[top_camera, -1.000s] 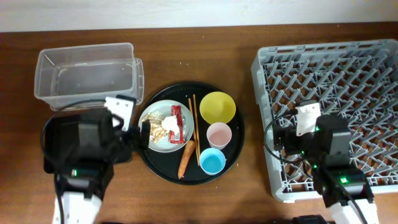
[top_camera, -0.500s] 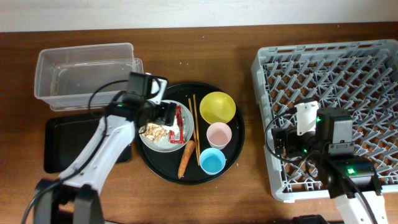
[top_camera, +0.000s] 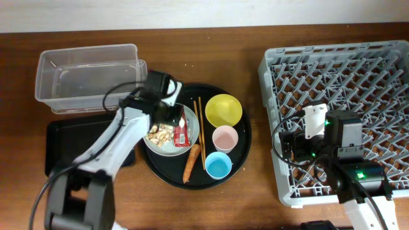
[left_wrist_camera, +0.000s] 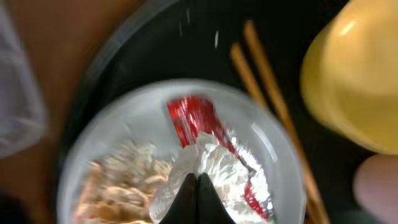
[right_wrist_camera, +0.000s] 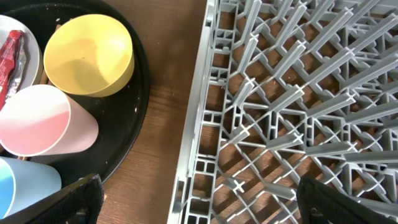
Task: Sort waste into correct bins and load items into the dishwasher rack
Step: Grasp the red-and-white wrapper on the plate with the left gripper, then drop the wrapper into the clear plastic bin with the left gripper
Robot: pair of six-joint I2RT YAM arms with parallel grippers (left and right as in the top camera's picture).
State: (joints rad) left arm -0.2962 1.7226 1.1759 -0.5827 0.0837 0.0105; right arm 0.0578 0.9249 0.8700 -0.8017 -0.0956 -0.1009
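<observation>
Two claws. Left claw closed, tips on crumpled tissue atop plate; red wrapper touching, chopsticks beside. Right claw wide open, empty, near rack edge. Brown wooden desk.

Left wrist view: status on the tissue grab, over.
Left gripper: jaws shut, tips on the tissue on the plate; grip unconfirmed. Right gripper: jaws open, empty, at the rack edge. Wrapper under the tissue, scraps beside.
</observation>
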